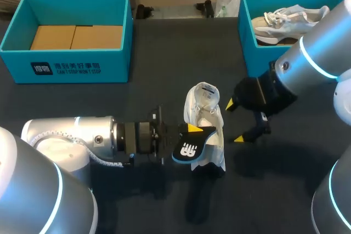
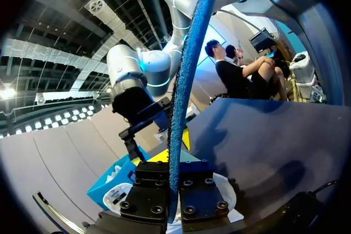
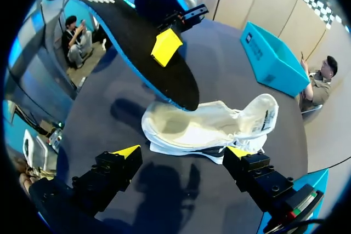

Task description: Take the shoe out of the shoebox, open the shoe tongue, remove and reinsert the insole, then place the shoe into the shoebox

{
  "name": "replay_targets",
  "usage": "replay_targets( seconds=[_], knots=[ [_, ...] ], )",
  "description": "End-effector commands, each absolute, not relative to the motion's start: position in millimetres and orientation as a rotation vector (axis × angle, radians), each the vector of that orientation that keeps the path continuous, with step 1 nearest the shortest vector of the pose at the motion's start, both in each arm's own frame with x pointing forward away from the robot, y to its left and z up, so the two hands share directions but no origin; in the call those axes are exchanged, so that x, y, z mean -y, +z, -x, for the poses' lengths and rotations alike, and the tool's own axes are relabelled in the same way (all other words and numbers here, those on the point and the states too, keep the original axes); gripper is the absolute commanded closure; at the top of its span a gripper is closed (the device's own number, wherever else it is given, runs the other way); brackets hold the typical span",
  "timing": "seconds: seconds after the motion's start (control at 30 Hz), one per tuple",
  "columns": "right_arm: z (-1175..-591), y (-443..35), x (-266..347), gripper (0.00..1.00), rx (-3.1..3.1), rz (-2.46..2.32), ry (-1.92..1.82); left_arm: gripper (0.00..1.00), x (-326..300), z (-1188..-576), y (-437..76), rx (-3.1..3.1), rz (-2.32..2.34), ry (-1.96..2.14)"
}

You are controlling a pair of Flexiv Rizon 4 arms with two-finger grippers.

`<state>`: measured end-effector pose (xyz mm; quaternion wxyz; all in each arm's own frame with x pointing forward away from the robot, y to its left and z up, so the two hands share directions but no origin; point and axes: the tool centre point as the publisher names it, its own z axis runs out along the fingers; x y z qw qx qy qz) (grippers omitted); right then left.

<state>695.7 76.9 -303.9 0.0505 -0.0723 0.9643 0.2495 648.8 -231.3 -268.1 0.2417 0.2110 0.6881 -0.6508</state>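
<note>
The left gripper point(image 1: 192, 131) is clenched on a black foam insole with a bright blue edge point(image 1: 189, 149), its yellow-tipped fingers pressing the flat faces from both sides. In its own wrist view the insole point(image 2: 186, 97) runs edge-on straight out between the fingers. Just under and beyond the held insole, a white fabric shoe point(image 1: 207, 121) sits on the dark table point(image 1: 164, 80) with its tongue pulled out. The right gripper point(image 1: 235, 121) hangs just beside the shoe, on the side away from the left gripper, fingers spread wide and touching nothing. From its wrist the shoe point(image 3: 208, 127) lies just ahead of its tips, with the insole point(image 3: 137, 42) raised above it. Well behind the left gripper stands an open teal shoebox point(image 1: 71, 64) with brown cardboard point(image 1: 77, 36) on its floor. Behind the right gripper a second teal box point(image 1: 247, 31) holds a pale sneaker point(image 1: 285, 20).
</note>
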Motion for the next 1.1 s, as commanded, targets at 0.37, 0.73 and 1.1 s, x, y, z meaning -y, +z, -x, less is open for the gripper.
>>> replay_targets(
  seconds=[0.37, 0.73, 1.1],
  knots=[
    [-704, -338, -61, 0.00, -2.839, 0.160, 0.784, 1.00, 237, -652, -268, -1.917, -0.574, -1.767],
    [-709, -339, -62, 0.00, -2.820, 0.170, 0.763, 1.00, 242, -663, -267, -1.954, -0.576, -1.772],
    [-709, -339, -62, 0.00, -2.820, 0.170, 0.763, 1.00, 254, -664, -278, -1.998, -0.624, -1.773]
  ],
)
